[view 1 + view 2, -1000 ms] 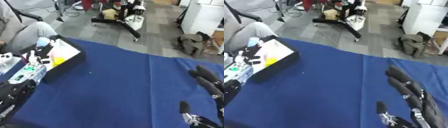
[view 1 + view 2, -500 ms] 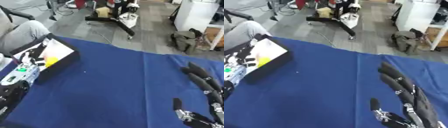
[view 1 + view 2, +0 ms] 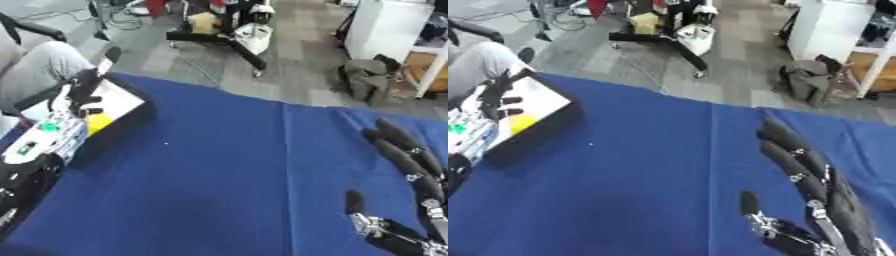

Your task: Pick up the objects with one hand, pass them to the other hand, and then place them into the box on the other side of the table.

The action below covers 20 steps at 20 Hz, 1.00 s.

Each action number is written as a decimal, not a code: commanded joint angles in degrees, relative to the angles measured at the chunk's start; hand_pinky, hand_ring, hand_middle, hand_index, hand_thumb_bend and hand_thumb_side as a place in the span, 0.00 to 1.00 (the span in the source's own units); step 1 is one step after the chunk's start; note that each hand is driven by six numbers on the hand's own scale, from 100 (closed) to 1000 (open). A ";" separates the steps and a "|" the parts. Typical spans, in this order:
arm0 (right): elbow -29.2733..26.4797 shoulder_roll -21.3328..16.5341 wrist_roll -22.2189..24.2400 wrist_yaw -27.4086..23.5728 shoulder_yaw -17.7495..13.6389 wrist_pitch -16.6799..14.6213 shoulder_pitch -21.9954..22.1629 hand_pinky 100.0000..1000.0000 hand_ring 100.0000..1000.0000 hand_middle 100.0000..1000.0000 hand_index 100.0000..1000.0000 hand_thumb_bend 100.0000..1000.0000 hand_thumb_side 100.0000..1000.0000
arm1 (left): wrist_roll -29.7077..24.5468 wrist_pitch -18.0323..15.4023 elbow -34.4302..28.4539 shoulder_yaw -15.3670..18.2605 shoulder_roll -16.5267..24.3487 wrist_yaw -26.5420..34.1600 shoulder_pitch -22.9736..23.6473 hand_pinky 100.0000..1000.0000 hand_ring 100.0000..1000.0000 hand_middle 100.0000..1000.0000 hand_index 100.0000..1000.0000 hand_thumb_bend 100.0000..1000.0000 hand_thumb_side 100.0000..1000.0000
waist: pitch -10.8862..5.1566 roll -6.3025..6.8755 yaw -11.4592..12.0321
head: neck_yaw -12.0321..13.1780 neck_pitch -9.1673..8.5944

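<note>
A black-walled box (image 3: 123,129) with a pale floor stands at the table's left edge. A yellow object (image 3: 98,123) lies inside it. My left hand (image 3: 77,93) hovers over the box with its dark fingers stretched out and nothing held between them. Its white wrist with a green light (image 3: 42,136) shows just below. My right hand (image 3: 816,196) hovers at the lower right, palm towards the camera, fingers straight and pointing up, thumb (image 3: 748,202) apart, and it is empty.
A blue cloth (image 3: 219,180) covers the table. The table's far edge runs slantwise from upper left to right. Beyond it lie grey floor, a black wheeled stand (image 3: 229,41) and a white cabinet (image 3: 383,30).
The whole picture has shifted, so the camera has moved. The left hand stays over the box and the right hand stays open at the lower right.
</note>
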 commanded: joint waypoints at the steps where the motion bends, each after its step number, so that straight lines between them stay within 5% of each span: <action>1: -0.58 -1.36 -0.04 0.77 -2.52 1.33 0.68 0.82 0.86 1.00 0.99 0.00 0.00 | -2.34 -2.21 -5.00 -0.24 0.11 -2.67 -3.59 0.71 0.76 0.86 0.91 1.00 0.55 | -1.25 0.45 -0.40 | -0.97 0.41; 7: -0.58 -2.53 -2.18 -0.43 -8.86 5.24 5.55 0.81 0.85 0.98 1.00 0.00 0.00 | -6.95 -6.81 -12.49 0.50 -3.69 -7.28 -6.59 0.70 0.75 0.82 0.88 0.93 0.53 | -2.98 0.68 -3.26 | -2.77 2.07; 14: -0.58 -4.87 -7.17 -5.86 -16.66 8.77 10.36 0.80 0.84 0.98 1.00 0.00 0.00 | -12.51 -12.37 -21.53 1.81 -8.82 -12.83 -3.06 0.70 0.75 0.80 0.86 0.86 0.54 | -4.38 1.20 -8.62 | -3.15 2.58; 20: -0.50 -5.86 -12.04 -5.35 -24.48 12.42 17.94 0.78 0.83 0.95 0.99 0.00 0.00 | -17.37 -17.29 -29.52 8.35 -3.53 -17.75 4.32 0.70 0.75 0.78 0.83 0.79 0.58 | -5.21 2.74 -14.10 | -2.62 2.69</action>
